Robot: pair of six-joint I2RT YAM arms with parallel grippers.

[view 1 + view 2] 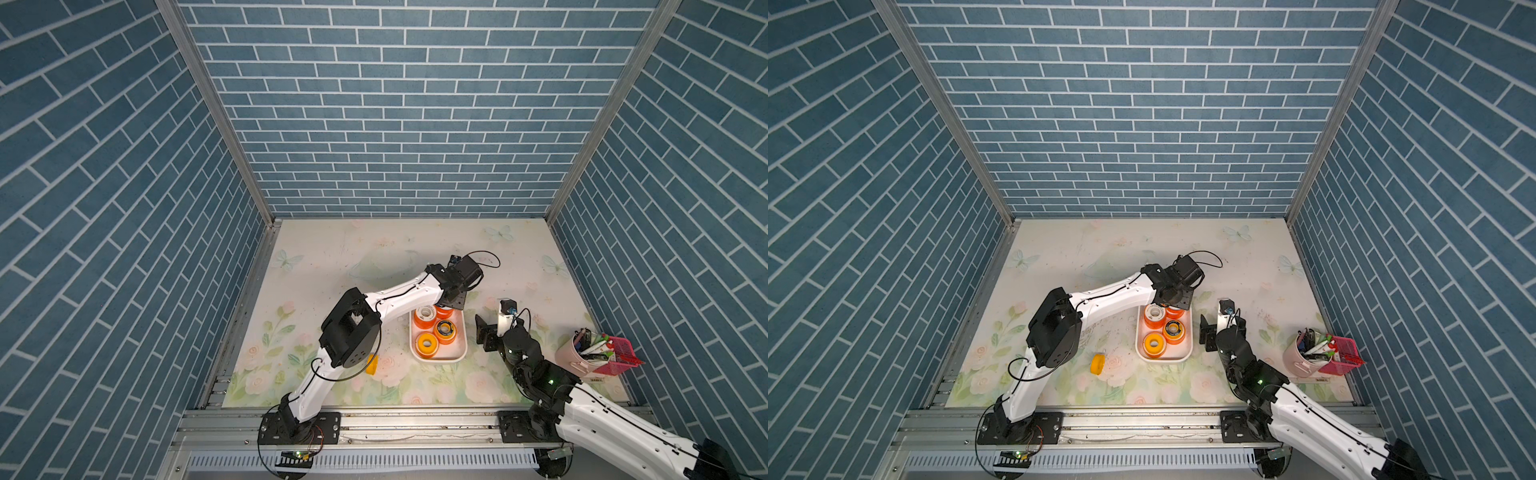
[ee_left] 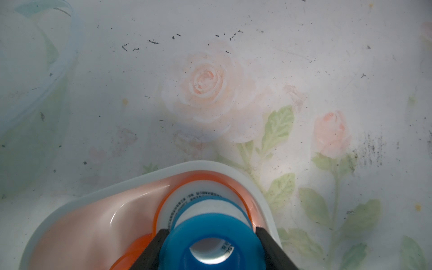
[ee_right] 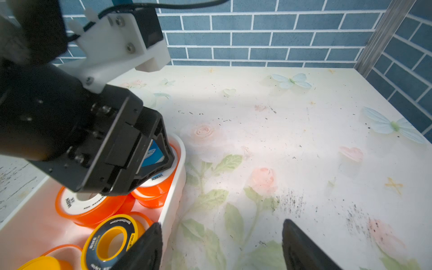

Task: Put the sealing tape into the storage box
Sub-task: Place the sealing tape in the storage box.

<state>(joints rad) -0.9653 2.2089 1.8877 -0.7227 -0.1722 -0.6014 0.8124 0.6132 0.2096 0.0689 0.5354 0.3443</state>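
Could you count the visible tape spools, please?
6: four upper spools in the white plastic storage box, a blue spool in the left claw, a yellow spool on the table; others may hide beneath.

The left arm (image 1: 399, 293) is stretching over the storage box (image 1: 451, 352), its left gripper (image 2: 210, 229) clasping a blue spool (image 2: 245, 243) and blocking the far end. The right gripper (image 3: 221, 223), spread wide, is crowding the box's right side. The far tabletop (image 1: 374, 249) is lying open.

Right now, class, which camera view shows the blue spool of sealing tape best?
The left wrist view: the blue spool fills the foreground between the jaws of the left gripper, over the storage box. The right wrist view shows only a blue sliver through that gripper's frame. In both top views the gripper hides it.
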